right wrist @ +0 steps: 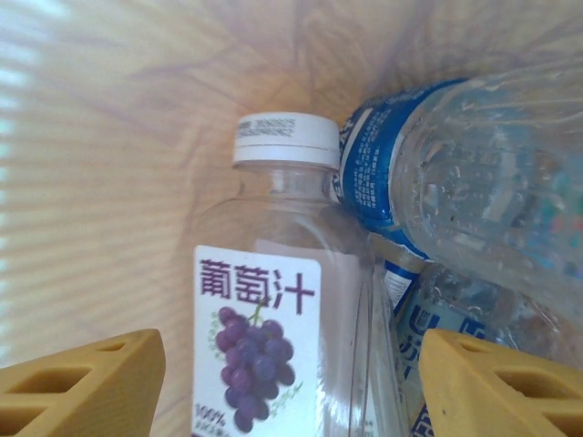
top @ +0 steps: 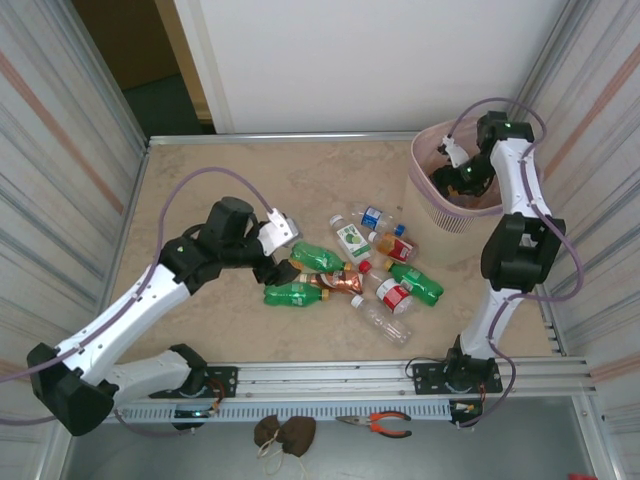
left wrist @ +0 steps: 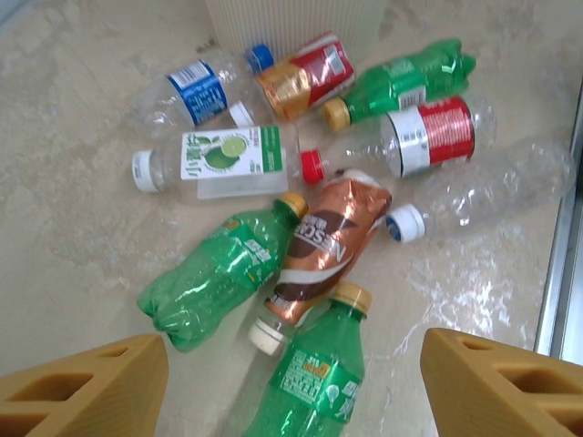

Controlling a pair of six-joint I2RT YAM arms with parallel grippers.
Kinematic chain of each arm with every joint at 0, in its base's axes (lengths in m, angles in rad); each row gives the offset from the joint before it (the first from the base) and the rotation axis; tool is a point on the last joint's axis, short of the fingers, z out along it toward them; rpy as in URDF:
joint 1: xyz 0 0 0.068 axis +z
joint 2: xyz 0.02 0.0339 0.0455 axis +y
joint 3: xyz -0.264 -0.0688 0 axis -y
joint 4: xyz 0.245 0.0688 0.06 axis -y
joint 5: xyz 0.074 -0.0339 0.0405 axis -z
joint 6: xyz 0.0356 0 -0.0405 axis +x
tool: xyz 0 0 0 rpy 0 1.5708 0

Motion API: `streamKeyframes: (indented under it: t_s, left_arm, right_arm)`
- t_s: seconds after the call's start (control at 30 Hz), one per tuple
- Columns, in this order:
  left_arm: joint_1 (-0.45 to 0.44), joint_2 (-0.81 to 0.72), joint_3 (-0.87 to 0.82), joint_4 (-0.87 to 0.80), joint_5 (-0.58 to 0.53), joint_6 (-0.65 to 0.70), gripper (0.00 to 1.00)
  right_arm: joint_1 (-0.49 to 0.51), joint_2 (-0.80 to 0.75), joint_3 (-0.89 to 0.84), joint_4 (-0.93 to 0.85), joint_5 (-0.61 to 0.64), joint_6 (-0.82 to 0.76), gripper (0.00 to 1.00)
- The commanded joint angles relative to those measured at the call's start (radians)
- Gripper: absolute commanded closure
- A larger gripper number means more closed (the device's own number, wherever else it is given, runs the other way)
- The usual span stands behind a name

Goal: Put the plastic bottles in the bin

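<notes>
Several plastic bottles lie in a heap mid-table. Among them are a green one (top: 292, 294), a brown-sleeved one (top: 338, 283), a red-labelled clear one (top: 392, 295) and a blue-labelled one (top: 372, 216). My left gripper (top: 270, 270) hovers open at the heap's left edge. In its wrist view the left gripper (left wrist: 296, 369) straddles a green bottle (left wrist: 314, 373) without touching it. The beige bin (top: 418, 160) stands at the back right. My right gripper (top: 450, 180) reaches inside it. There the right gripper (right wrist: 291, 373) is open around a clear grape-label bottle (right wrist: 273, 300), which lies beside blue-labelled bottles (right wrist: 437, 173).
The bin's ribbed wall (left wrist: 291, 23) stands just behind the heap. A metal rail (top: 380, 375) runs along the near table edge, with pliers (top: 385, 424) and a brown object (top: 285, 432) below it. Corrugated walls close in both sides. Bare tabletop (top: 220, 175) lies at the back left.
</notes>
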Motion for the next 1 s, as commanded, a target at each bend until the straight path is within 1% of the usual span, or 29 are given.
streamKeyframes:
  t_s: [0.0,0.2,0.3,0.5,0.7,0.97]
  left_arm:
    - [0.009,0.033,0.030,-0.111,0.022,0.122,0.25]
    - [0.009,0.136,0.051,-0.267,0.005,0.281,0.24]
    - [0.009,0.172,0.046,-0.297,-0.029,0.335,0.24]
    - [0.009,0.208,-0.023,-0.225,-0.096,0.431,0.21]
    - [0.009,0.263,-0.081,-0.169,-0.105,0.511,0.20]
    - [0.009,0.355,-0.102,-0.107,-0.106,0.544,0.18]
  right_arm:
    - [0.000,-0.097,-0.005,0.003,0.016,0.029,0.26]
    - [0.006,-0.195,-0.023,0.035,0.055,0.066,0.24]
    - [0.008,-0.254,-0.054,0.067,0.062,0.089,0.23]
    - [0.006,-0.383,-0.133,0.144,0.074,0.121,0.21]
    - [0.006,-0.500,-0.208,0.205,0.065,0.143,0.19]
    - [0.007,-0.600,-0.244,0.224,0.063,0.151,0.19]
